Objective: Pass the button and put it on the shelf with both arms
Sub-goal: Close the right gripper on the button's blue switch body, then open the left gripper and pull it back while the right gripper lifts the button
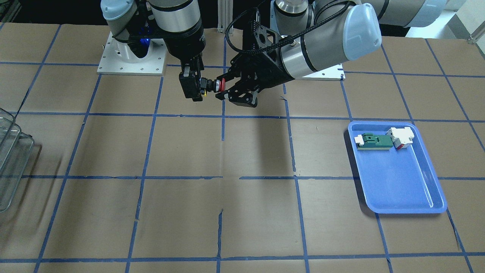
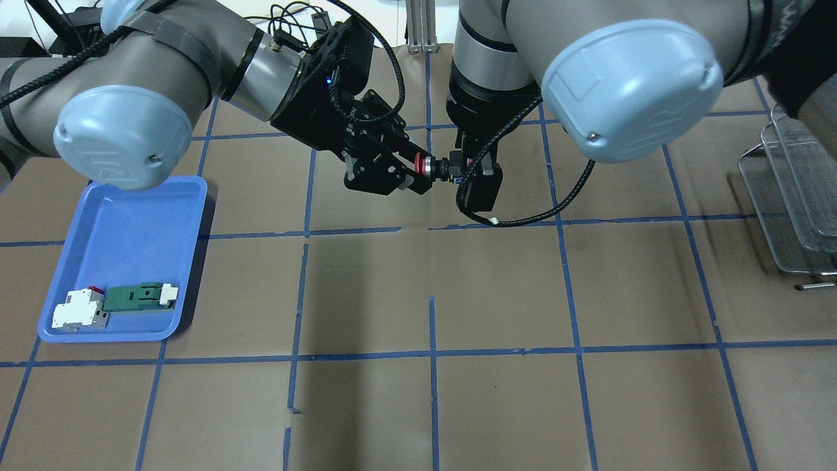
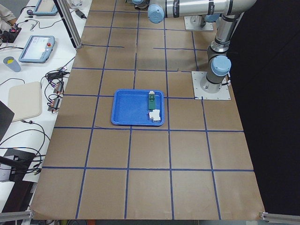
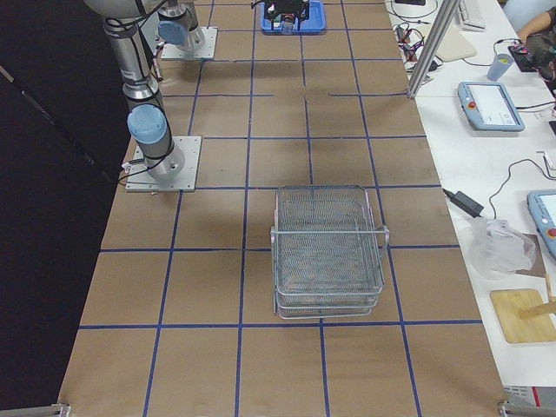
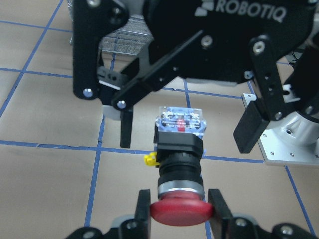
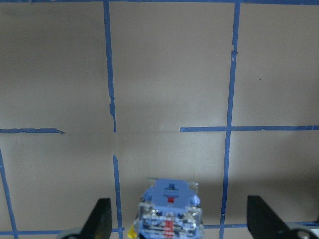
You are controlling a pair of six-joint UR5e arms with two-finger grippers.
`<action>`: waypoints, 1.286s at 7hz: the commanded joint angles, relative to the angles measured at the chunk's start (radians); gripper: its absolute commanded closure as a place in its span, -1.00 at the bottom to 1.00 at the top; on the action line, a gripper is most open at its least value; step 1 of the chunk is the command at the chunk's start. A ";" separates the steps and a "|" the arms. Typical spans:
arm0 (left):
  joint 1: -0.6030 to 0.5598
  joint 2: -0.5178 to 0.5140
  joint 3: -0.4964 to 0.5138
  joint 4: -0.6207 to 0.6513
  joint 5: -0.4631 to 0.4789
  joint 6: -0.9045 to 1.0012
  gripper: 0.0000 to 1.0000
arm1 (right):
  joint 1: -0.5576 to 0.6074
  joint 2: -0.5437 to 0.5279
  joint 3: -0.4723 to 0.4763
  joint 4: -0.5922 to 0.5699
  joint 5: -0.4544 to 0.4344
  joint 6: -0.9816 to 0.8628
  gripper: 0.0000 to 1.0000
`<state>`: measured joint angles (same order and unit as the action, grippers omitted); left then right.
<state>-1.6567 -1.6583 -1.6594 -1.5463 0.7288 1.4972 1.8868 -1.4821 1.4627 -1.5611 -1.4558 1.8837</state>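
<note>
The button (image 2: 437,166) hangs in the air between both grippers above the far middle of the table. My left gripper (image 2: 418,171) is shut on its red mushroom head (image 5: 181,211), as the left wrist view shows. My right gripper (image 2: 460,165) is open, with one finger (image 5: 126,130) on each side of the button's blue-and-clear block (image 5: 180,120) and apart from it. The right wrist view shows the block (image 6: 169,211) between the spread fingertips (image 6: 102,219). The wire-mesh shelf (image 4: 328,252) stands on the table at the robot's right, also at the overhead view's right edge (image 2: 798,190).
A blue tray (image 2: 124,222) on the robot's left holds a green-and-white module (image 2: 138,296) and a white block with red (image 2: 80,309). The table is brown board with a blue tape grid. Both arm bases sit at the far edge (image 1: 130,60).
</note>
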 commanded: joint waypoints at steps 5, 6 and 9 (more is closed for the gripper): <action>0.003 0.017 0.001 0.000 0.007 -0.024 -0.98 | -0.001 -0.003 -0.007 0.001 0.009 -0.008 1.00; 0.005 0.017 0.013 0.000 0.017 -0.105 -1.00 | -0.008 -0.001 -0.010 0.001 0.021 -0.011 1.00; 0.018 0.023 0.049 -0.003 0.172 -0.322 -1.00 | -0.059 -0.001 -0.007 0.000 -0.015 -0.133 1.00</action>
<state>-1.6415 -1.6383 -1.6314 -1.5476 0.7909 1.2971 1.8564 -1.4835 1.4535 -1.5604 -1.4506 1.8258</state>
